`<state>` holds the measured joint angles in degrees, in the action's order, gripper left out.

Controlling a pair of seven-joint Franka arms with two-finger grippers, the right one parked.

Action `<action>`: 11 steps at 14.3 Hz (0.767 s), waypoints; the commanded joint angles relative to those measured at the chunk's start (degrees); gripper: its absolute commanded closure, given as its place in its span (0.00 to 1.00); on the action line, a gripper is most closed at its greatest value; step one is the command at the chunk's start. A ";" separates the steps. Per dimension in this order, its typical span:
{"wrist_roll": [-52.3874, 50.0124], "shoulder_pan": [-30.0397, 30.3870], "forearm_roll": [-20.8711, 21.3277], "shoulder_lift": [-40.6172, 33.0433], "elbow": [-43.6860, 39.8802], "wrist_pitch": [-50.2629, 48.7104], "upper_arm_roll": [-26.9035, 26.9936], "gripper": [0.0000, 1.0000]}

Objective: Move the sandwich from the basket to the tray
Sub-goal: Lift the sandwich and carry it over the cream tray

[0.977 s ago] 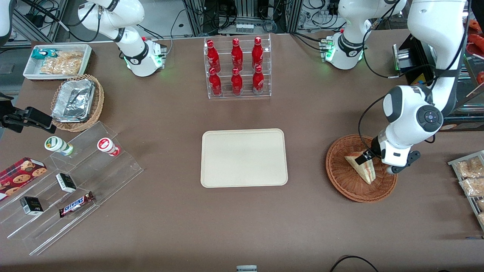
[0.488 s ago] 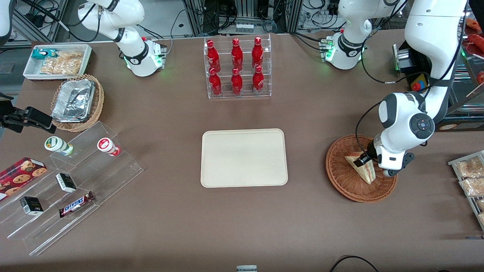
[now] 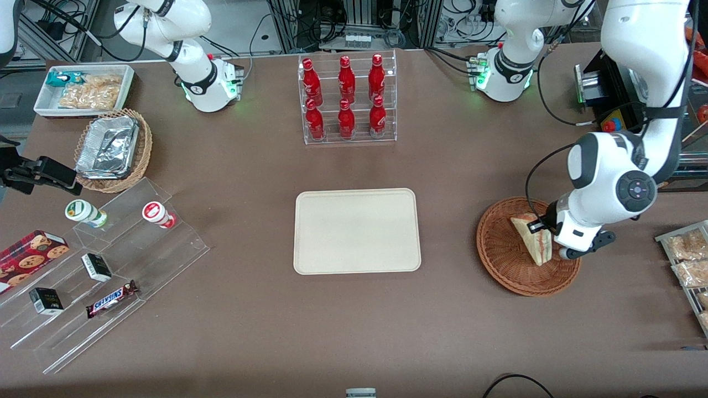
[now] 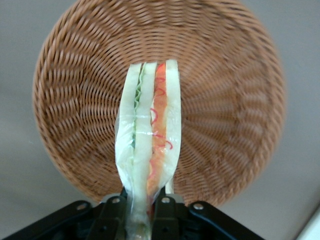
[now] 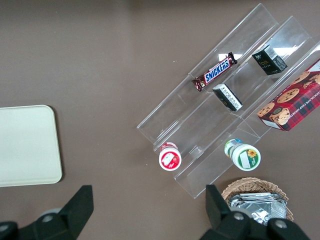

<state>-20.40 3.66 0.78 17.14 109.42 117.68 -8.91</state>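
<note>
The sandwich point(image 3: 532, 242), a pale bread wedge in clear wrap with red and green filling, rests in the round reddish-brown basket point(image 3: 500, 255) at the working arm's end of the table. My left gripper point(image 3: 542, 226) is shut on the sandwich's narrow end. In the left wrist view the fingers point(image 4: 115, 212) pinch the sandwich point(image 4: 147, 145), with the whole basket point(image 4: 75, 100) under it. The cream tray point(image 3: 357, 230) lies bare at the table's middle, toward the parked arm from the basket; a corner of it shows in the right wrist view point(image 5: 25, 145).
A clear rack of red bottles point(image 3: 347, 99) stands farther from the camera than the tray. A tiered acrylic stand with snacks point(image 3: 105, 265), a tan basket of foil containers point(image 3: 113, 149) and a white bin point(image 3: 83, 88) lie toward the parked arm's end. Bagged snacks point(image 3: 688, 260) lie beside the basket.
The gripper, shut on the sandwich, has hardly moved. The sandwich has shifted a little in the basket.
</note>
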 commanded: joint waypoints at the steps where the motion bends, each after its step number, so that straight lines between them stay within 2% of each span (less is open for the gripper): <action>1: 1.78 -4.51 0.71 1.14 -4.73 -3.95 -1.37 0.86; 7: -6.84 -19.19 0.45 8.69 -12.81 -4.13 -1.46 0.90; 11: -13.59 -27.89 -1.57 14.84 -19.66 -3.69 -1.90 0.90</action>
<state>-30.23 -20.20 -0.29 27.79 95.55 114.90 -11.19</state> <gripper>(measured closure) 0.855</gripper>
